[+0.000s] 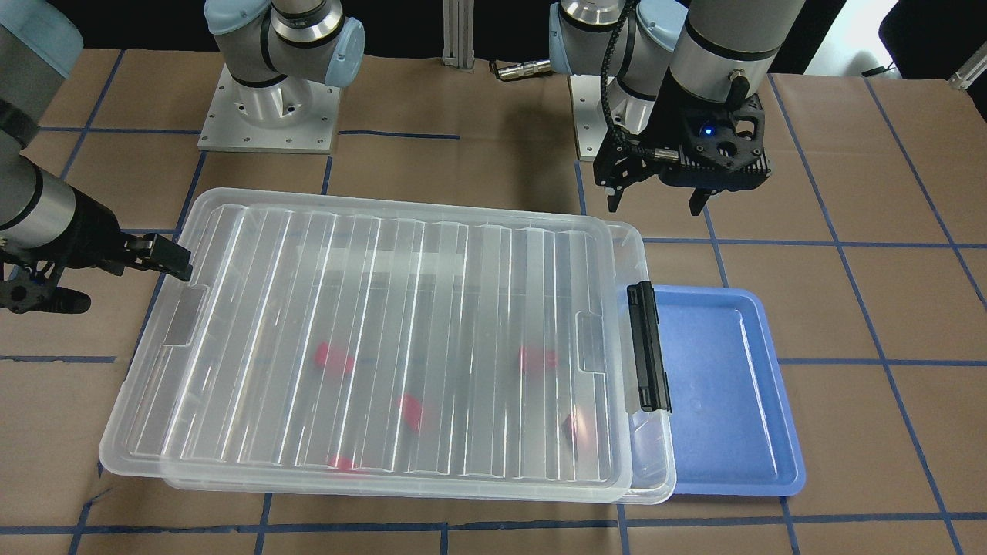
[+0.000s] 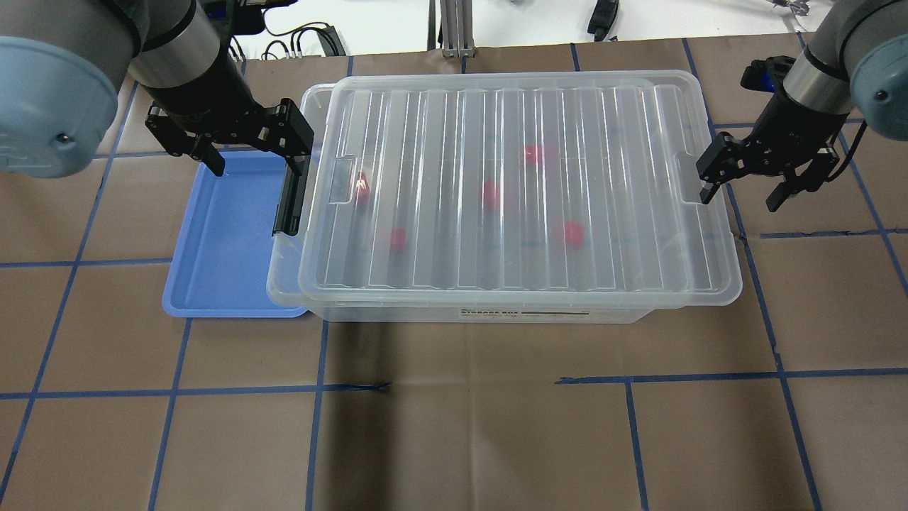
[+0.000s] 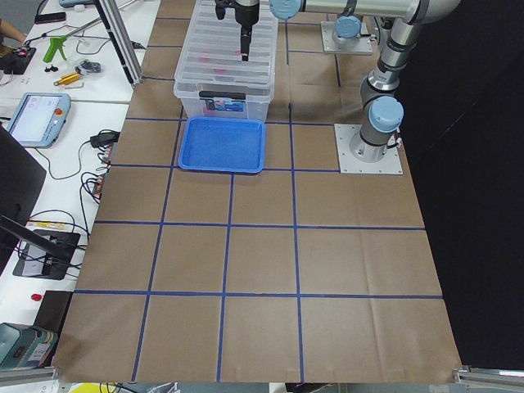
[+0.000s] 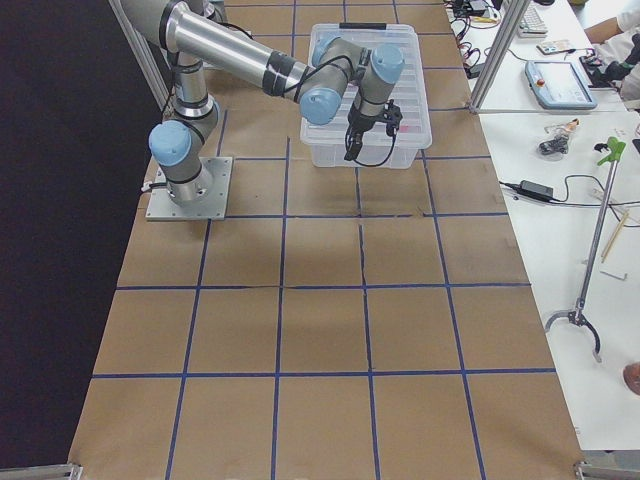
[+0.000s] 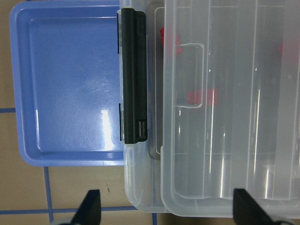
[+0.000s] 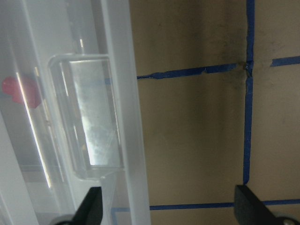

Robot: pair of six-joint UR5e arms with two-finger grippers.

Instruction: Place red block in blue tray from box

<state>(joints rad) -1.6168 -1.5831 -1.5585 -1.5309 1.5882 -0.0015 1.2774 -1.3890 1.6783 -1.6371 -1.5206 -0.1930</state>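
Observation:
The box [image 2: 511, 298] is a clear bin under a ribbed lid [image 2: 511, 106] that sits shifted toward my right arm. A narrow strip is uncovered by the black latch [image 2: 287, 202]. Several red blocks, such as one [image 2: 571, 233], show blurred through the lid. The blue tray [image 2: 220, 241] is empty, and its edge lies under the box's latch end. My left gripper [image 2: 252, 149] is open above the tray's far end and the latch. My right gripper [image 2: 741, 190] is open and empty just outside the box's other end, beside the lid's tab [image 6: 89, 122].
The table is covered in brown paper with blue tape lines [image 2: 454, 387]. The arm bases [image 1: 270, 116] stand behind the box. In the left wrist view the tray [image 5: 70, 93] and latch [image 5: 133, 77] lie below the open fingers.

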